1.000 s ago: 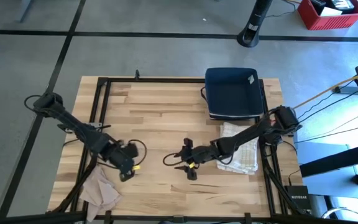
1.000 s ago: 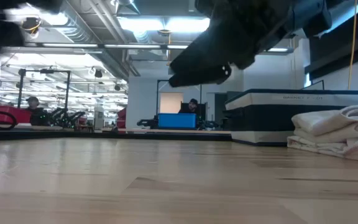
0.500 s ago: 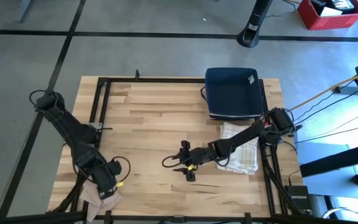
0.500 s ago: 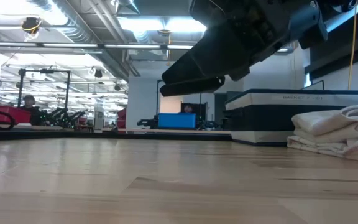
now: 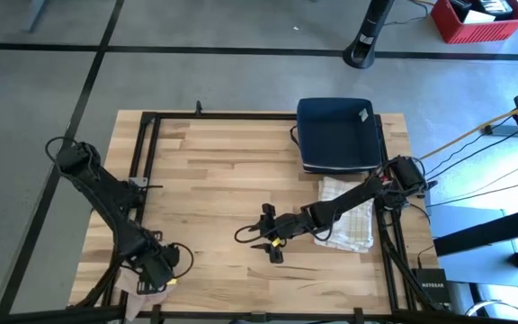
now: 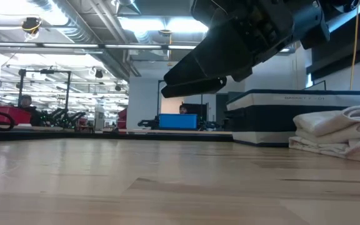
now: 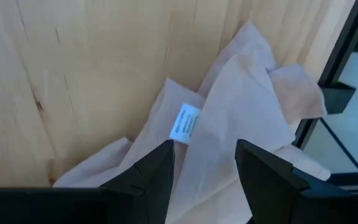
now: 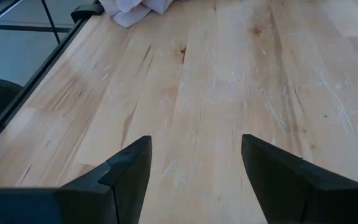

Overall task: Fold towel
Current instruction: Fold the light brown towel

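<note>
Hovering: the left gripper hung over the crumpled towel at the near-left corner of the table.
Left claw: its fingers stood spread apart with nothing between them, the towel just beyond their tips.
Towel: a pale beige cloth lay bunched in loose folds against the table's corner, close to the black frame rail at the edge; part of it lapped toward that rail.
Label: a small white tag showed on the towel's upper fold, near the tip of one left finger.
Right gripper: it waited over the middle of the table, well apart from the towel, raised off the wood as the low view showed.
Right claw: its fingers were spread wide over bare planks, pinching nothing.
Folded stack: white folded cloths sat toward the table's right side, under the right arm's forearm; they appeared at the edge of the low view too.
Dark bin: a navy tray rested at the table's far side, touching or just beside the folded stack.
Far corner, right wrist view: the crumpled towel lay at the table's corner, well apart from the right claw.
Beyond the table: a red crate stood on the floor off the far-right corner.
</note>
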Tool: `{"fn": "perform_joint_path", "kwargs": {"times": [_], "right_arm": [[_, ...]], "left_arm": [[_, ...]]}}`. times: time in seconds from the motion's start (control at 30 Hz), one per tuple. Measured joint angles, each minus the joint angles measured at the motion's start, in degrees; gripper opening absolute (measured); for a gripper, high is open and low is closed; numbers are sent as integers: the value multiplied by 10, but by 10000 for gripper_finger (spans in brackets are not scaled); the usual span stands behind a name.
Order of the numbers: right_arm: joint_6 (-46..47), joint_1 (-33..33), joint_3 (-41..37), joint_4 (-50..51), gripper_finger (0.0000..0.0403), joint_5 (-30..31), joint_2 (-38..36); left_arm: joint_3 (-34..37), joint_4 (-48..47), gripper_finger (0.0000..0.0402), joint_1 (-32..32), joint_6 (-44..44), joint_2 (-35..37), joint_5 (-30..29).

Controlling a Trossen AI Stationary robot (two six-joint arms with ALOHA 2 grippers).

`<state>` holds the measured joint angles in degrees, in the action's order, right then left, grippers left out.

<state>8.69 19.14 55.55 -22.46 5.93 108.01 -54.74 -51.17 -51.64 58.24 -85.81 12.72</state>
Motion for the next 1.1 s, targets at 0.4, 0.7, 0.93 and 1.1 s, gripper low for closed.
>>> {"fn": "perform_joint_path", "kwargs": {"times": [0.4,0.7,0.93,1.1], "right_arm": [[0,0,0,1,248,0,0],[-3,0,0,74,248,9,-7],[-32,0,0,145,248,85,-70],[-83,-10,0,183,248,126,-135]], "left_arm": [[0,8,66,1,-28,-3,22],[-2,9,5,70,-2,14,-2],[-46,-7,2,184,-132,81,-131],[-73,9,4,271,-278,136,-248]]}}
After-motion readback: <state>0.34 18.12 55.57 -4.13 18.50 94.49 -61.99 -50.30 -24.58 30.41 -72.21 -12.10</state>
